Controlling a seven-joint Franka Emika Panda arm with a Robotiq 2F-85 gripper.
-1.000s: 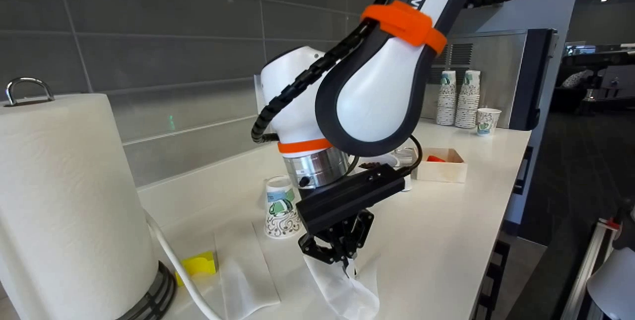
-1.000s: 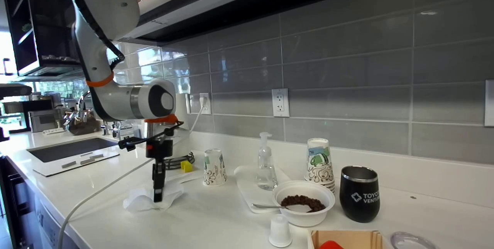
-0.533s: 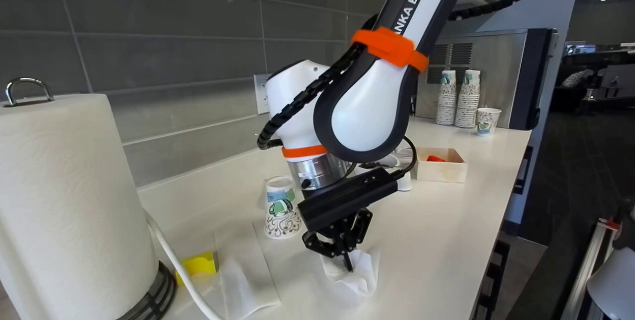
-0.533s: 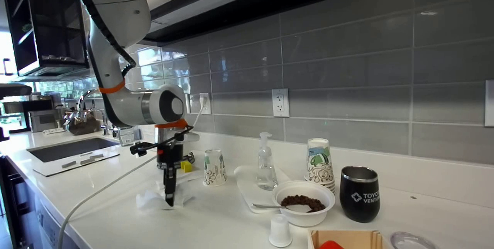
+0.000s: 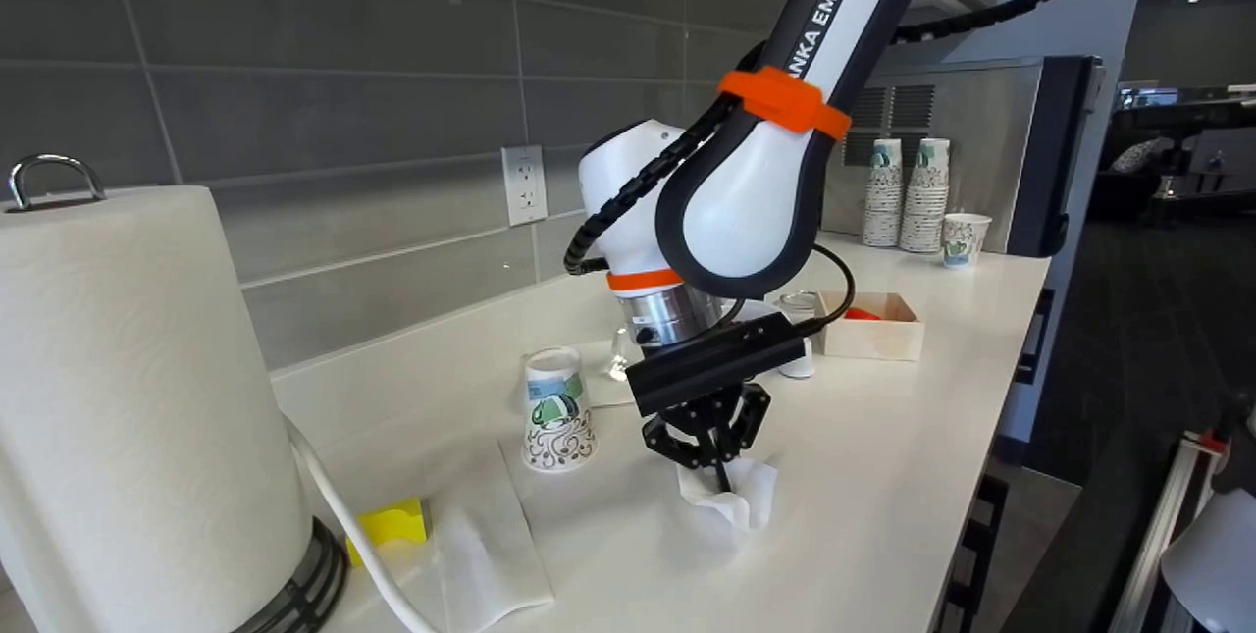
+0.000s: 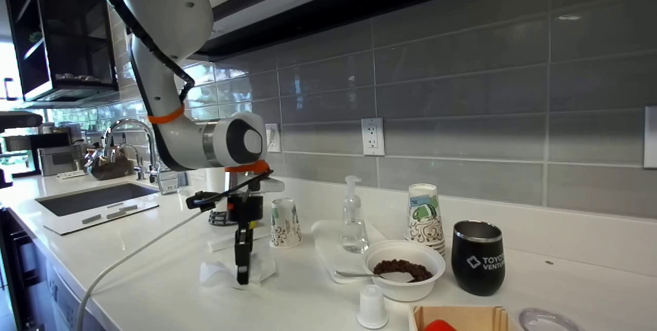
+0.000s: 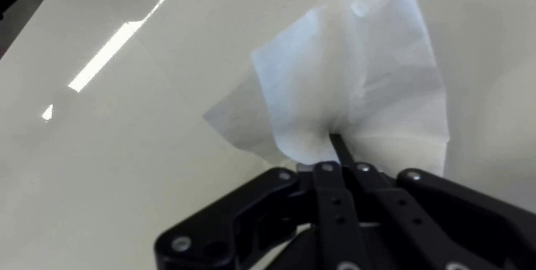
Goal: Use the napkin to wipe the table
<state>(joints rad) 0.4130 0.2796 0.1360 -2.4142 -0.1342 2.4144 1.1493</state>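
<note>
Grips the crumpled white paper napkin [image 7: 356,73] in the closed pincer [image 7: 336,138], down on the off-white counter [image 7: 125,157], with soft folds gathered at the tips and loose corners standing up around them. In the wrist view, sits well apart from the straight front edge [image 7: 37,14] toward ten o'clock, with bare, glossy surface between.

In an exterior view, counted from the napkin, has open counter at three o'clock as far as that edge, and more at six. Is bounded at ten by an upturned paper cup [image 5: 559,417], near but apart; between eight and nine by a white sheet [image 5: 491,554] and a white cord [image 5: 380,562]; at nine, well off, by the paper towel roll [image 5: 128,397].

In an exterior view, has bare counter at six and open room at three, up to the white bowl [image 6: 405,291]. Is backed by grey tile wall [image 6: 462,95] from twelve to two.
</note>
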